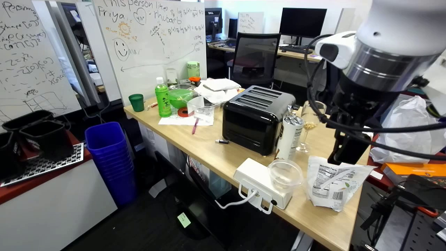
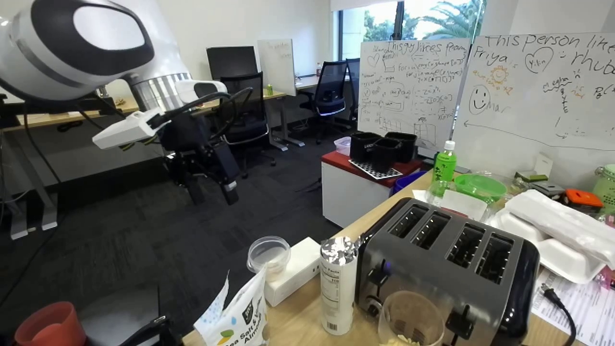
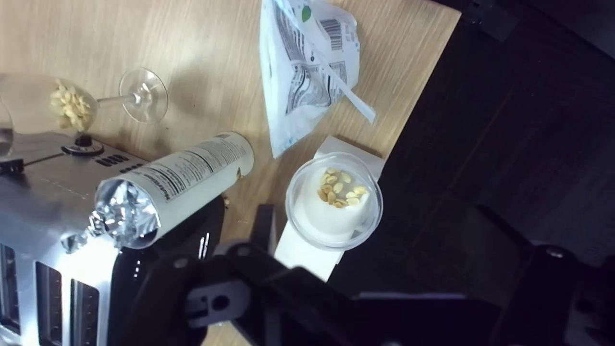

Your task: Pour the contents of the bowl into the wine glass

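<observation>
The bowl [image 3: 326, 226], small, round and clear, stands upright on a white box [image 3: 307, 257] at the table's edge; several pale nuts or seeds [image 3: 338, 188] lie in it. In both exterior views the bowl [image 1: 285, 174] [image 2: 268, 254] shows on that box. A clear stemmed wine glass [image 1: 310, 116] stands beside the toaster, with pale pieces in its cup; the wrist view shows its foot [image 3: 144, 95], and an exterior view only the wine glass's [image 2: 411, 317] upper part. My gripper [image 2: 214, 196] hangs open in the air above the bowl, apart from it, nothing between its fingers [image 3: 264, 218].
A white can with a foil top [image 1: 290, 136] stands between toaster [image 1: 254, 118] and wine glass. An opened snack bag [image 1: 336, 184] sits close to the bowl. Farther along the table are a green bottle [image 1: 162, 97], a green bowl [image 1: 180, 97] and white packaging [image 2: 567, 230].
</observation>
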